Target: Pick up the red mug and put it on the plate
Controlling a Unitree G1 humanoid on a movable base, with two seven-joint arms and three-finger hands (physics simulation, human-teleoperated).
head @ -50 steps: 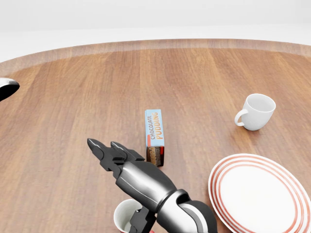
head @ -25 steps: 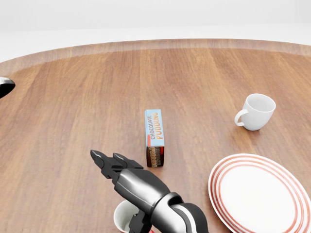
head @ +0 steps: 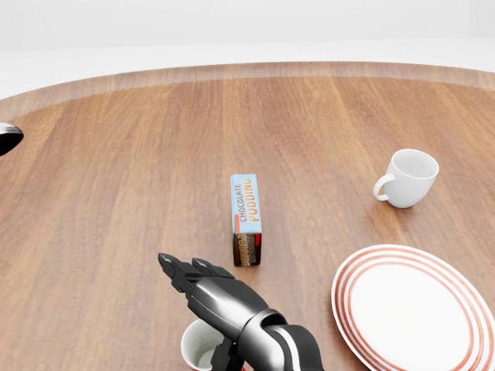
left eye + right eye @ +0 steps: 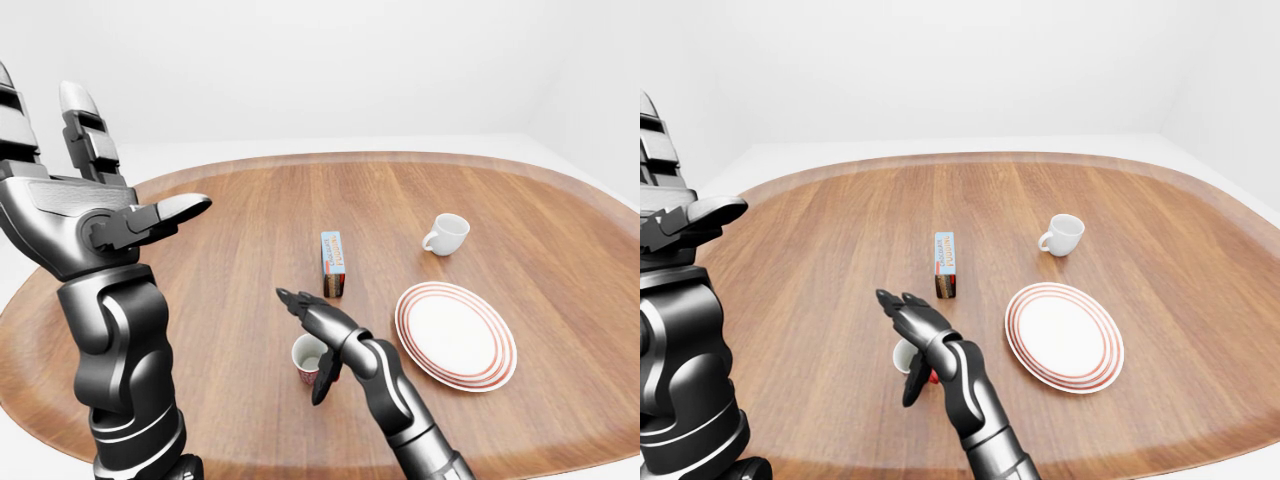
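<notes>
The red mug (image 4: 308, 358) stands upright on the wooden table, white inside, at the bottom of the head view (image 3: 199, 345). My right hand (image 4: 306, 338) is open over it: two fingers reach out past its rim toward the view's left, and the thumb hangs down by its right side. The fingers do not close round the mug. The red-ringed white plate (image 4: 456, 336) lies empty to the mug's right. My left hand (image 4: 135, 155) is open and raised high at the left of the left-eye view, away from the table's things.
A chocolate pudding box (image 4: 333, 263) lies just above the mug in the view. A white cup (image 4: 445, 233) stands above the plate. The round table's (image 4: 200, 400) near edge runs along the bottom of the eye views.
My right hand has drawn back toward the bottom of the head view, its fingertips now nearer the mug. The mug, box, cup and plate have not moved.
</notes>
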